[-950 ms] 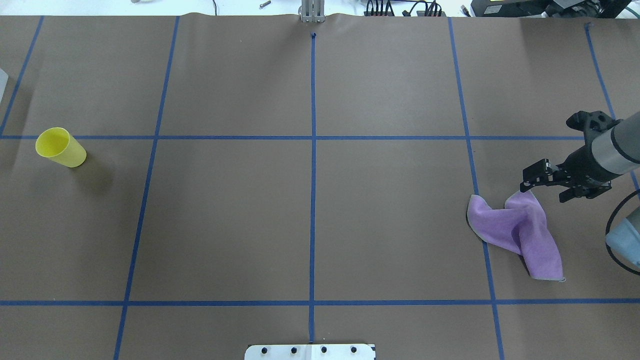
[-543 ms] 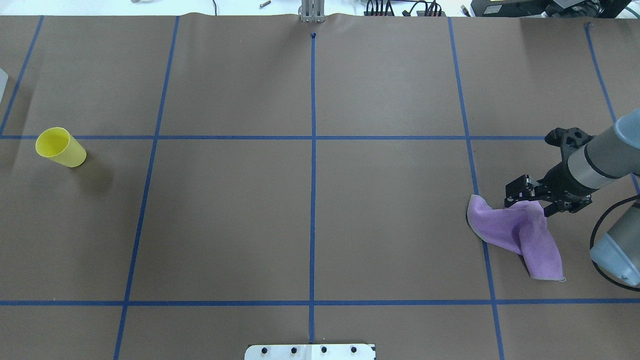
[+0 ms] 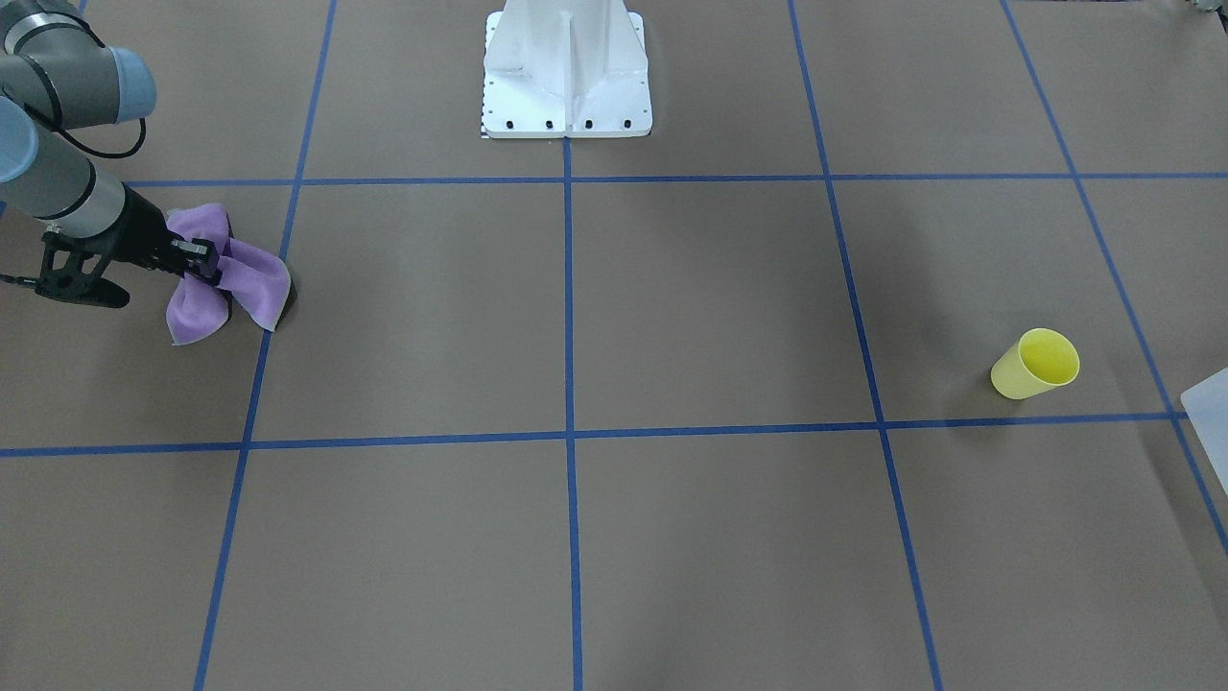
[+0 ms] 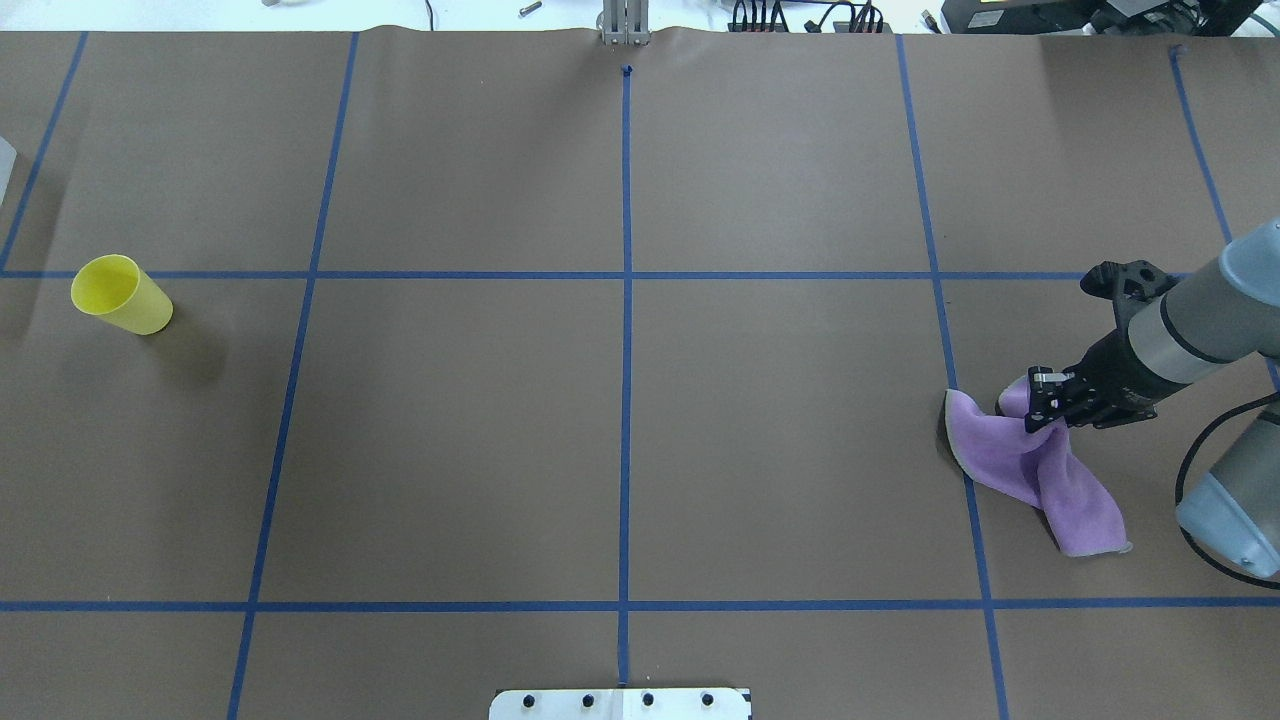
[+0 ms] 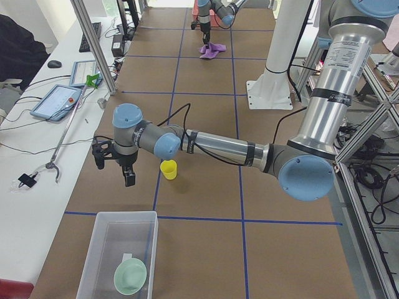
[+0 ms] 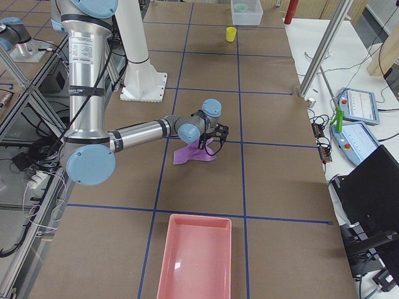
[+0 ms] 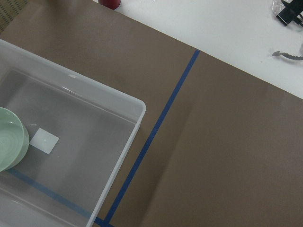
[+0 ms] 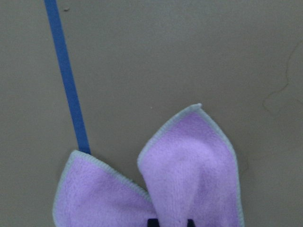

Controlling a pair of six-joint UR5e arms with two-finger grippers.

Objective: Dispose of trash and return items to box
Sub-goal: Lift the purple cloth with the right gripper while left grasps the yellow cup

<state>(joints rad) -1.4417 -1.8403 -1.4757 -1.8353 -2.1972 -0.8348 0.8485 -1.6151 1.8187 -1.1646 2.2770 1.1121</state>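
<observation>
A purple cloth (image 4: 1040,470) lies crumpled on the brown table at the right; it also shows in the front view (image 3: 240,278) and the right wrist view (image 8: 189,175). My right gripper (image 4: 1045,402) is shut on the cloth's far edge, down at table level, with a fold bunched between its fingers. A yellow cup (image 4: 120,293) stands at the far left, open end up. My left gripper (image 5: 128,177) hangs well away from the cup (image 5: 169,169), toward the table's left end, seen only in the left side view, so I cannot tell whether it is open.
A clear plastic box (image 5: 124,215) with a green bowl (image 5: 130,276) in it stands at the table's left end; the left wrist view looks down on its rim (image 7: 94,85). A pink tray (image 6: 196,261) lies at the table's right end. Blue tape lines grid the table.
My right gripper has moved left and down onto the cloth's far edge and shut on it, bunching the fold. The cup has not moved.
</observation>
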